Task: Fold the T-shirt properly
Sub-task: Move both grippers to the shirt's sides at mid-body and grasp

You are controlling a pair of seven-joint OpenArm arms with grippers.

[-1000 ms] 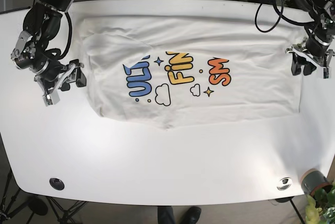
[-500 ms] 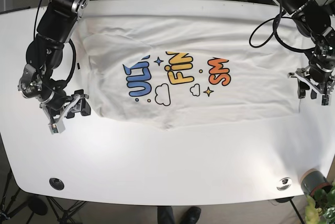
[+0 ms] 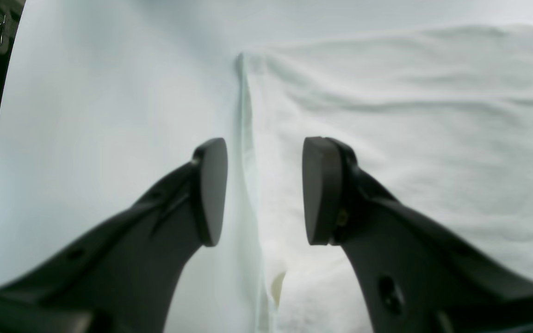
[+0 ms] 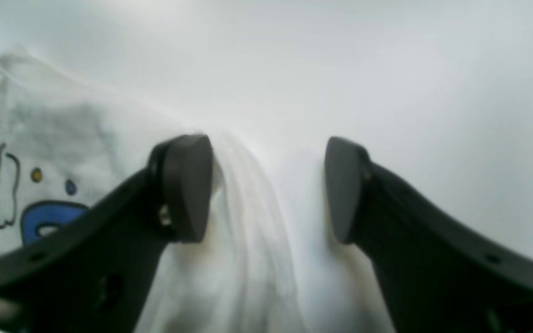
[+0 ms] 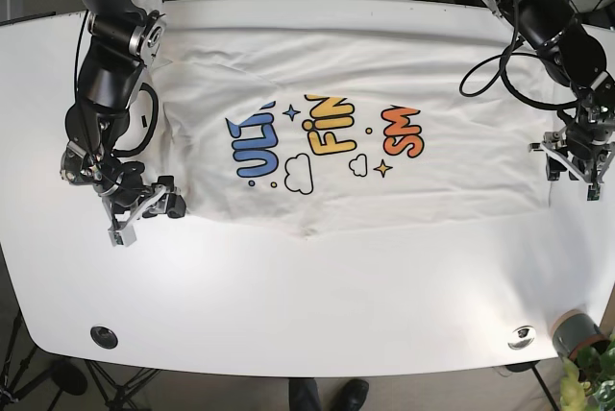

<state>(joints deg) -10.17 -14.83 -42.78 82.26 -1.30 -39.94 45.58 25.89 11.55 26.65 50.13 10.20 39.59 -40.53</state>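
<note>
Your white table (image 5: pixel 307 305) holds the T-shirt (image 5: pixel 432 65) partly folded over its print | left gripper (image 3: pixel 264 192) parted astride its edge | right gripper (image 4: pixel 269 187) parted over a bunched fold | bare tabletop along the near side

Near half of worktop (image 5: pixel 317 296): bare white surface, open from T-shirt (image 5: pixel 461 94) hem to front edge.
Front corners: black round fitting (image 5: pixel 104 337) on one side; metal disc (image 5: pixel 522 336), grey cup (image 5: pixel 575 331) and plant (image 5: pixel 591 377) on the other.
Left hand (image 3: pixel 264 192): pads apart, straddling shirt edge; bare worktop beside one pad, cloth under the other.
Right hand (image 4: pixel 269 189): pads apart, raised cloth fold between them; bare worktop beyond.
Far edge: cables (image 5: pixel 500 36) hanging over the corner above the shirt.
</note>
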